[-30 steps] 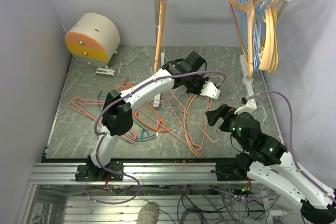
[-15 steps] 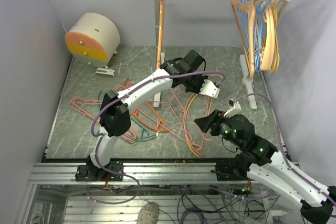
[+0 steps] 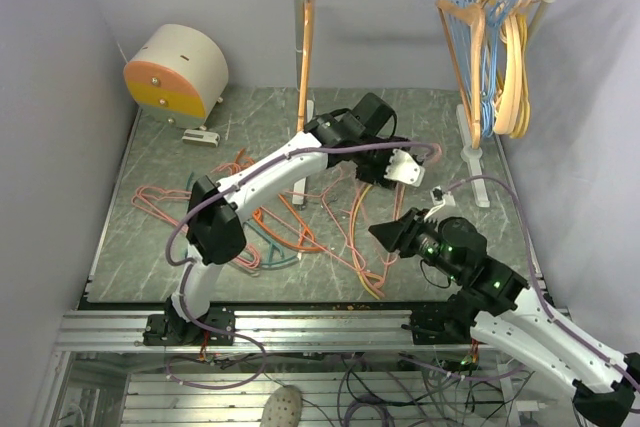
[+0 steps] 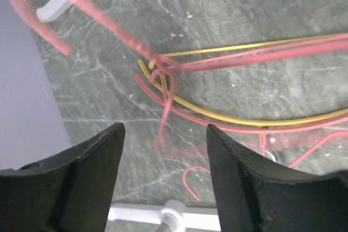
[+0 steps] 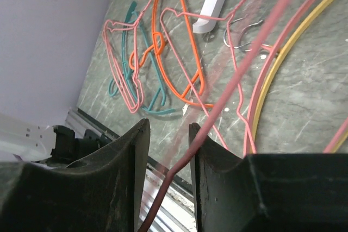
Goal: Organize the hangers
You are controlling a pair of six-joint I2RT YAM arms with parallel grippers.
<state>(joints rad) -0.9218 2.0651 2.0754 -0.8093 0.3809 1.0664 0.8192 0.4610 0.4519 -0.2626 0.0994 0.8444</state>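
One pink hanger (image 5: pixel 226 97) | left end effector (image 4: pixel 163 145) opened | right end effector (image 5: pixel 167 134) narrowing

Soft, even light fills the overhead view: no glare, only faint shadows on the grey table (image 3: pixel 130 257), everything sharp, the walls leaning out a touch at the edges. On the left wrist camera, a pink hanger (image 4: pixel 109 24) smears from 10 o'clock to centre, pure motion blur, while the yellow hanger (image 4: pixel 228 118) below is crisp. On the right wrist camera, a pink wire (image 5: pixel 231 88) runs ghosted from 1 o'clock to 6 o'clock, the fingers (image 5: pixel 109 177) are dark and soft, and the orange hanger (image 5: pixel 176 42) beyond is in focus.
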